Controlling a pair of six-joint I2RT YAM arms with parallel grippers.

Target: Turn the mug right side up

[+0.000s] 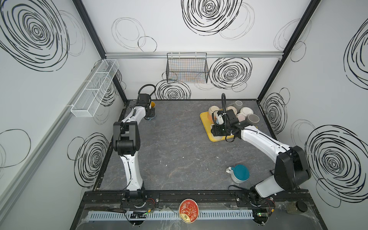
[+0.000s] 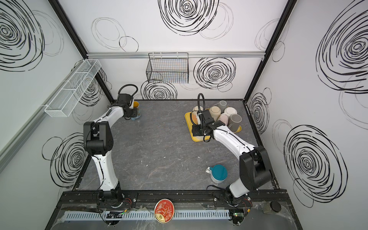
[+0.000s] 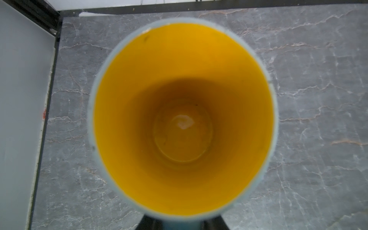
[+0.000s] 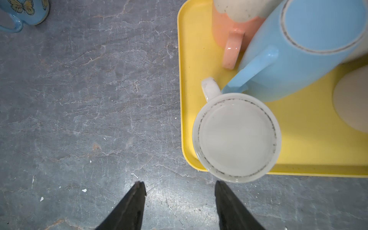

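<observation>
The mug with the yellow inside (image 3: 183,119) (image 1: 152,104) stands right side up on the tabletop (image 1: 175,149), well apart from the yellow tray (image 1: 205,119) and to the left of it in both top views. The left arm (image 1: 129,117) reaches from its base to this mug with the elbow raised and the wrist turned down, so its camera looks straight into the mouth of the mug. The left jaws show only as two dark tips at the edge of the left wrist view, one on each side of a blue part of the mug. I cannot tell whether they press it or have let go. The mug is pale blue outside and deep yellow inside, with a pale spot on its bottom. On a corner of the tray a white mug (image 4: 237,137) stands bottom up. Its handle is just beside the handle of a tilted light blue mug (image 4: 298,59), and a peach mug (image 4: 225,25) is near them. The right arm (image 1: 258,137) reaches over the tray with the wrist bent down. The right jaws are spread apart and hold nothing. They hang over bare tabletop just beside the tray's edge, and the white mug lies beside one tip, not between the two. A mug with a teal bottom (image 1: 240,173) stands upside down on the tabletop, well apart from the tray, toward the right arm's base.
</observation>
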